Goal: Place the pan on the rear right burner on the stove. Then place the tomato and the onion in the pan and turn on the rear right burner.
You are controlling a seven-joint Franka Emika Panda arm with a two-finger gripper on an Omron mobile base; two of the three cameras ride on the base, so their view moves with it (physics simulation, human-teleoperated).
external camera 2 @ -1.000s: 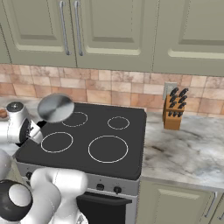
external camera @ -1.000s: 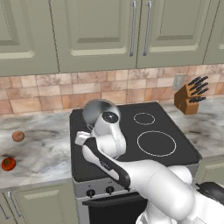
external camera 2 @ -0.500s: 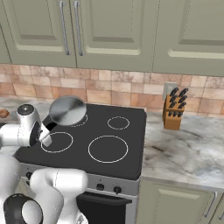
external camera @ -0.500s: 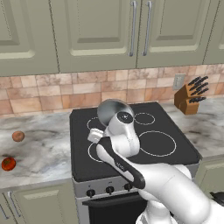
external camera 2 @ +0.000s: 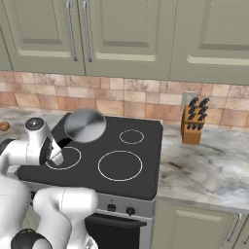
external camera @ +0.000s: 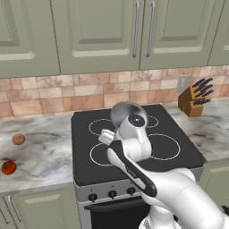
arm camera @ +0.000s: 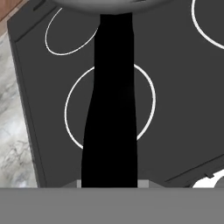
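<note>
Carrying the pan point(external camera 2: 85, 125) by its handle above the stove point(external camera 2: 146, 160), the gripper point(arm camera: 109, 183) seems clamped on it, fingertips hidden. A loose pinch could let it tilt or drop short of the rear right burner point(external camera 2: 132, 136).

The pan point(external camera 2: 85, 125) looks like brushed grey metal with a matt black handle (no sheen on it). The stove point(external camera: 170, 134) top is smooth black glass; the desk point(external camera 2: 209, 165) looks like veined marble.
</note>
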